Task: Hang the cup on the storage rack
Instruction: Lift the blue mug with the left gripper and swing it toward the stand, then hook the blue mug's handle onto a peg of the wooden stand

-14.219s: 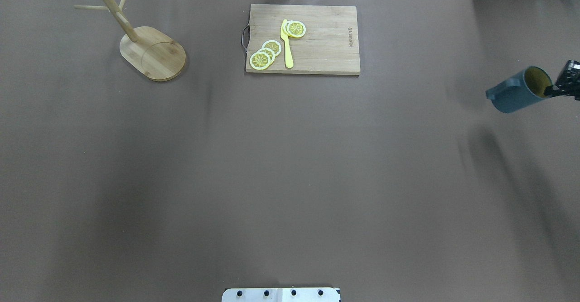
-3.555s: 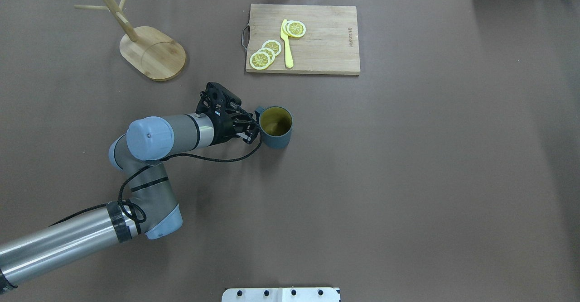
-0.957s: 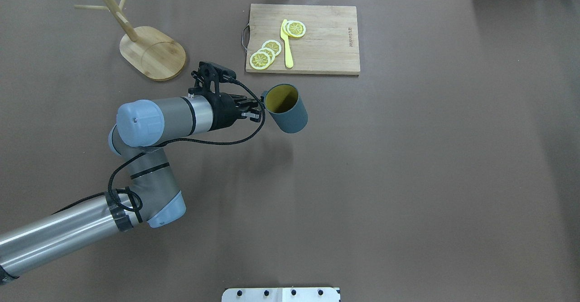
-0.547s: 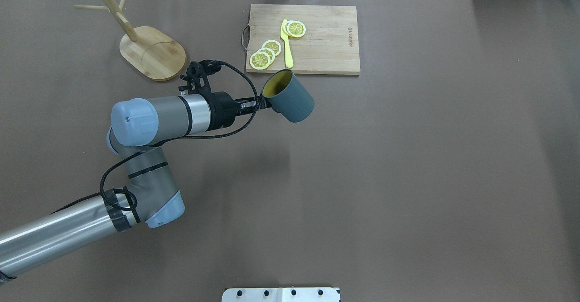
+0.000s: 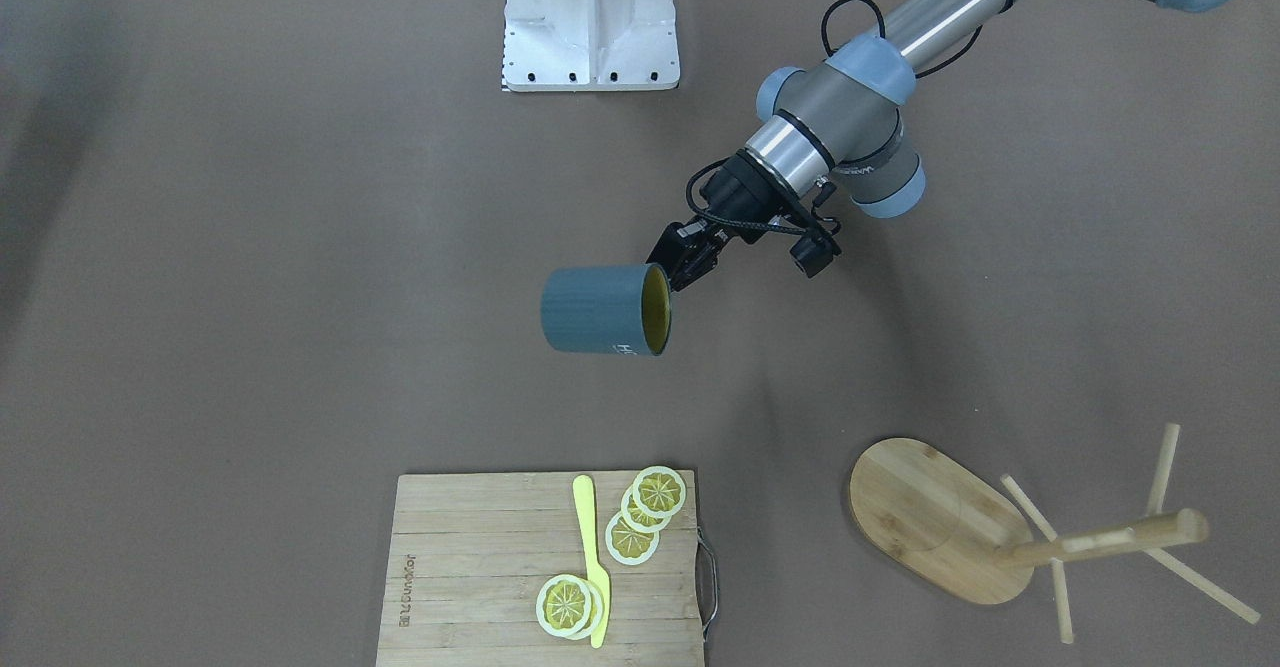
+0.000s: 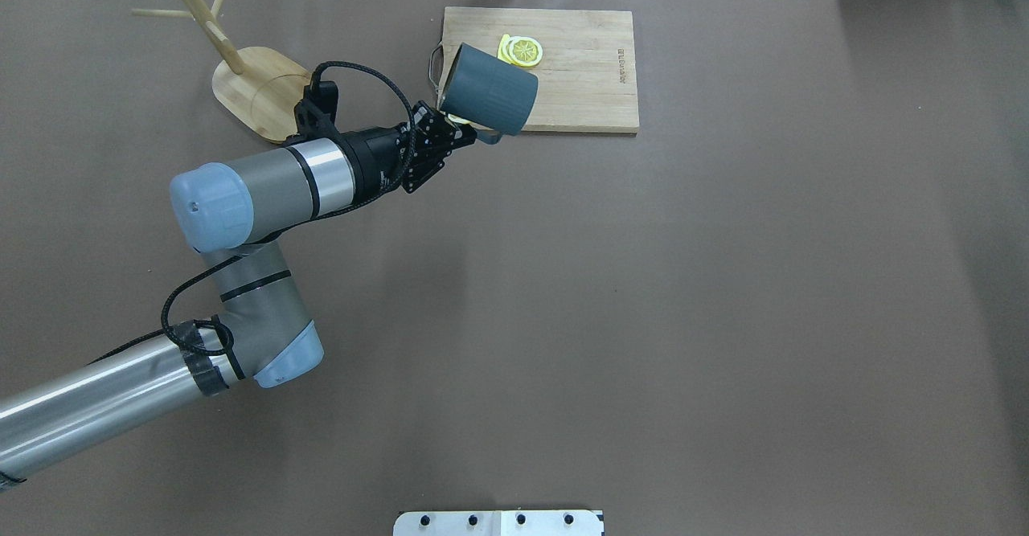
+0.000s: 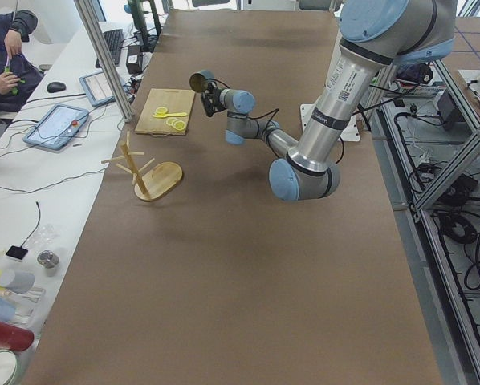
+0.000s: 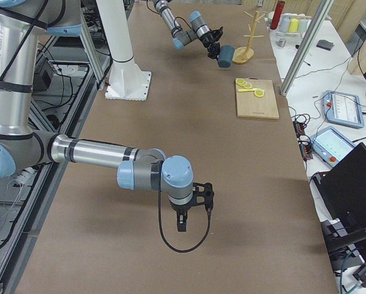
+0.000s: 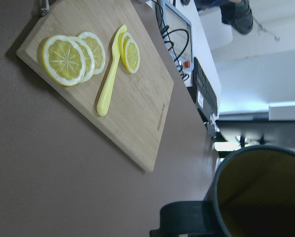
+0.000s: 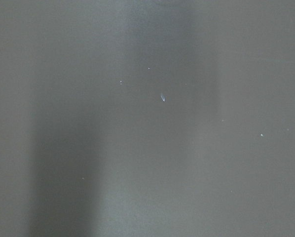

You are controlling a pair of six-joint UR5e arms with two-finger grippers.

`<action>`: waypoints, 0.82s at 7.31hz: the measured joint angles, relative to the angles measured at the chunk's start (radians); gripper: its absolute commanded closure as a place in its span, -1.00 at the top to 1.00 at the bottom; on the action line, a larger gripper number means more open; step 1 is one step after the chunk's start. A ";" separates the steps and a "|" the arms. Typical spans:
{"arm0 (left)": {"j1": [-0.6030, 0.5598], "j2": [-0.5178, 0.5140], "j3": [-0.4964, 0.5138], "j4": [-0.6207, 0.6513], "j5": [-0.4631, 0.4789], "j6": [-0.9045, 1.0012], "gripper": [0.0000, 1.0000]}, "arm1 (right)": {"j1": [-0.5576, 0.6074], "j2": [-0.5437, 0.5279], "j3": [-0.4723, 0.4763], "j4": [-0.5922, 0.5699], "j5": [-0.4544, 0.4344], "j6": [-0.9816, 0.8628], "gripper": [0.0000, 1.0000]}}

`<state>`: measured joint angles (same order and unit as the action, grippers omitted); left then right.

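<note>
Cup point(image 5: 595, 309): one — aloft, sideways, clamped by left gripper point(image 5: 690, 252).
Storage rack point(image 5: 930, 517): one, well apart.
Lemon slices point(image 5: 660, 492): five, on one cutting board point(image 5: 480, 547).
Right gripper point(image 8: 180, 225): aperture — cannot tell.

Little to read: a mark on the board, letters on the cup, print on the arm.

The cutting board point(image 6: 579, 90) carries a small dark burned mark, one line of letters along its 3 o'clock edge in the overhead view. In the front-facing view the same mark stands near 9 o'clock. The letters are too small to spell in any view. The cup point(image 5: 595, 309) has pale lettering on its side, at 5 o'clock near the rim in the front-facing view. Only a first letter like "H" shows, and the rest is turned away. The left arm point(image 7: 348, 80) has dark print along its upper tube in the exterior left view, too small to read.
</note>
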<state>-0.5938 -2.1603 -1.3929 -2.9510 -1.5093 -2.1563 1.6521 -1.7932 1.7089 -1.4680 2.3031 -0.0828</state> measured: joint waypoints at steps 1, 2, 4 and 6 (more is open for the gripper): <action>-0.021 -0.002 0.001 -0.002 0.051 -0.141 -1.00 | 0.000 0.000 0.000 0.000 -0.001 0.000 1.00; -0.062 -0.002 0.008 0.001 0.085 -0.282 -1.00 | 0.000 0.000 0.000 0.001 -0.001 -0.001 1.00; -0.159 -0.004 0.058 0.019 0.107 -0.494 -1.00 | 0.000 0.001 0.002 0.004 -0.002 0.000 1.00; -0.212 -0.026 0.135 0.020 0.099 -0.612 -1.00 | 0.000 0.001 0.007 0.006 -0.002 -0.001 1.00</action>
<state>-0.8061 -2.1866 -1.2584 -2.9307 -1.4102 -2.7685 1.6521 -1.7918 1.7158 -1.4622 2.3010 -0.0838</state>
